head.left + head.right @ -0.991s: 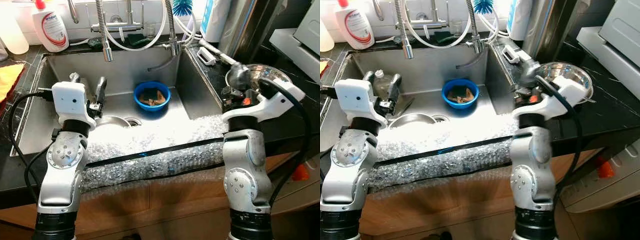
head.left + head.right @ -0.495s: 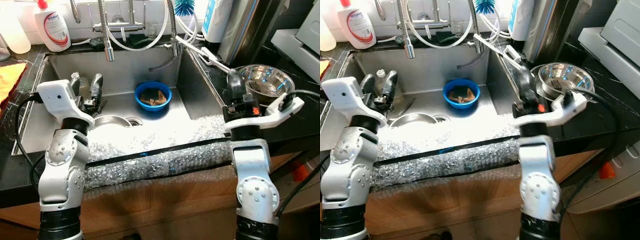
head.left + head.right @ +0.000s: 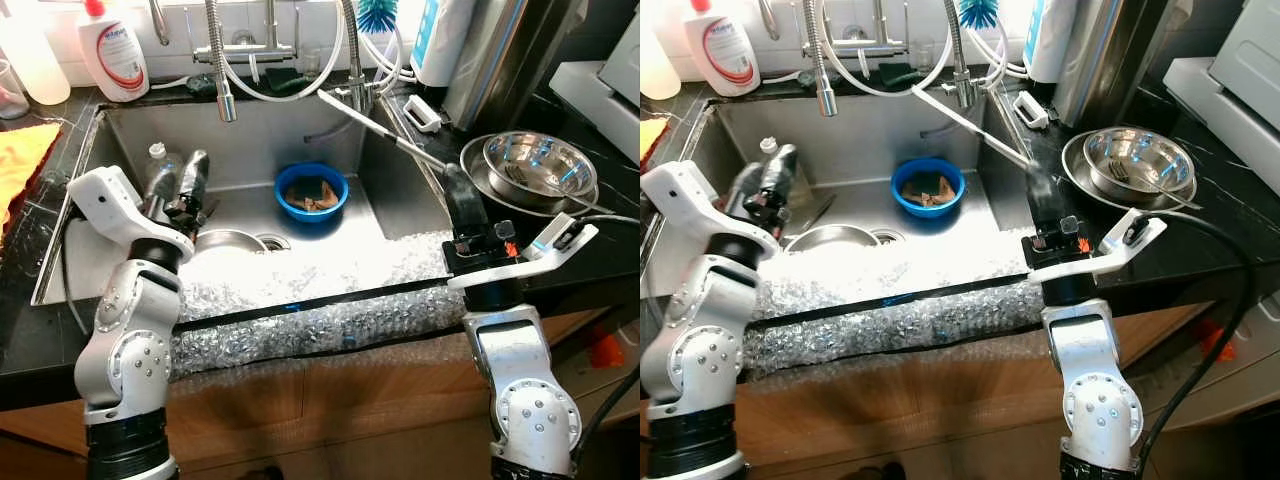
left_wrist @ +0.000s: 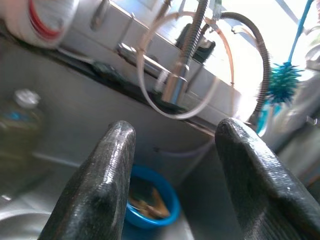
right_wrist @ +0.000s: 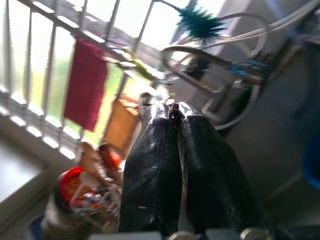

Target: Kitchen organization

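My right gripper [image 3: 456, 183] stands over the sink's right rim, shut on a long thin metal utensil [image 3: 385, 132] that slants up over the sink toward the taps. In the right wrist view its fingers [image 5: 150, 150] are pressed together with a bit of metal at the tips. The left gripper [image 3: 178, 183] hangs open inside the left of the steel sink [image 3: 130, 120], beside a clear plastic bottle [image 3: 160, 165], with nothing between its fingers [image 4: 107, 165]. A blue bowl [image 3: 311, 192] with brown scraps sits at the sink's back, also in the left wrist view [image 4: 150, 205].
A steel bowl [image 3: 225, 240] lies by the drain. Stacked steel bowls [image 3: 535, 165] with a fork stand on the black counter at right. Bubble wrap [image 3: 320, 320] covers the sink's front edge. A spray tap [image 3: 225, 100], soap bottle [image 3: 113, 55] and yellow cloth [image 3: 20, 160] line the back and left.
My right gripper has come down from beside the steel bowls to the sink's right rim, and the metal utensil has swung out over the sink. The left gripper has stayed by the bottle.
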Controlling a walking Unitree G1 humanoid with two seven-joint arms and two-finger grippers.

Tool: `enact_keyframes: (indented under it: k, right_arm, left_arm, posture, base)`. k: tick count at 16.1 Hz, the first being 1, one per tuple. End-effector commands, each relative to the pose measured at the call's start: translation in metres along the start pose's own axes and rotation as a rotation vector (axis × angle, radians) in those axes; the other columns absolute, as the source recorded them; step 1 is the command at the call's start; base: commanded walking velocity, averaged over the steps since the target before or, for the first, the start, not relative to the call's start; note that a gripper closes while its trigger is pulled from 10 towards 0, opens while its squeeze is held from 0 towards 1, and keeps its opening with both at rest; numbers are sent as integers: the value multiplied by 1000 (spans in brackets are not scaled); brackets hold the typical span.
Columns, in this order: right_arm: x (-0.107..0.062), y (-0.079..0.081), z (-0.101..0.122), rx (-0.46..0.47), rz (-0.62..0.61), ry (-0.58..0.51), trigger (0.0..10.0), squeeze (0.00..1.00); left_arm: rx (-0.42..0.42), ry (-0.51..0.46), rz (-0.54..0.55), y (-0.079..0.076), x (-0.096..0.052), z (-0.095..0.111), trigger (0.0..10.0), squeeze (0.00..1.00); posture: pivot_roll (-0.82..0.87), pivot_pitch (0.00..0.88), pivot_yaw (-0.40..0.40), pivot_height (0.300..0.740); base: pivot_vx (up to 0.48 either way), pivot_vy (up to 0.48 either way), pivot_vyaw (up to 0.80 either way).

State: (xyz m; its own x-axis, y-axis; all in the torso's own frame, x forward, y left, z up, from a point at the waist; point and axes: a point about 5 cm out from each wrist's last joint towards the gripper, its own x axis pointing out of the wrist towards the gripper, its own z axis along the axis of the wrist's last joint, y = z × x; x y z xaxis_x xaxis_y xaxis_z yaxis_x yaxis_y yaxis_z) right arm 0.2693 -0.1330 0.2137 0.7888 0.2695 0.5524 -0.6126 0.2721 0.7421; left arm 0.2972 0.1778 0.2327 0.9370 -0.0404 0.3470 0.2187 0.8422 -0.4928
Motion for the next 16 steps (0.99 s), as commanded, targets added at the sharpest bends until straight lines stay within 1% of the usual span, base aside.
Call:
enact_keyframes:
  k: [1,3,4,5,6,7,8,9,12,16]
  right_arm:
    - [-13,4,-10,52,28,32,10000,0]
    - [-17,6,-14,69,48,61,10000,0]
    - [-19,9,-16,90,85,79,10000,0]
    - [-19,11,-17,103,100,86,10000,0]
    - [-20,9,-17,107,99,92,10000,0]
    - [-21,8,-17,106,95,96,10000,0]
    - [-22,6,-18,108,91,101,10000,0]
    - [-21,6,-19,104,90,109,10000,0]
    - [-24,11,-22,114,122,128,10000,0]
    - [-24,11,-25,114,122,142,10000,0]
  left_arm:
    - [-59,0,-42,-6,0,3,10000,0]
    - [-60,26,-58,-6,-1,0,10000,0]
    - [-151,10,-80,-11,0,3,10000,0]
    - [-205,0,-114,-16,1,6,10000,0]
    - [-233,0,-148,-21,0,8,10000,0]
    - [-242,3,-175,-25,0,8,10000,0]
    - [-264,21,-239,-34,-2,7,10000,0]
    - [-276,38,-278,-40,-4,4,10000,0]
    - [-327,84,-366,-56,-10,-1,10000,0]
    - [-349,100,-388,-61,-11,-3,10000,0]
  posture:
    - [60,90,-40,740]
    - [64,83,-38,740]
    - [65,84,-40,740]
    - [67,89,-41,740]
    - [69,97,-42,740]
    - [70,99,-43,740]
    - [72,105,-43,740]
    - [71,106,-43,740]
    - [71,121,-44,740]
    - [73,128,-43,740]
  base:
    - [0,0,0]
    - [0,0,0]
    - [0,0,0]
    - [0,0,0]
    - [0,0,0]
    - [0,0,0]
    - [0,0,0]
    - [0,0,0]
    - [0,0,0]
    - [0,0,0]
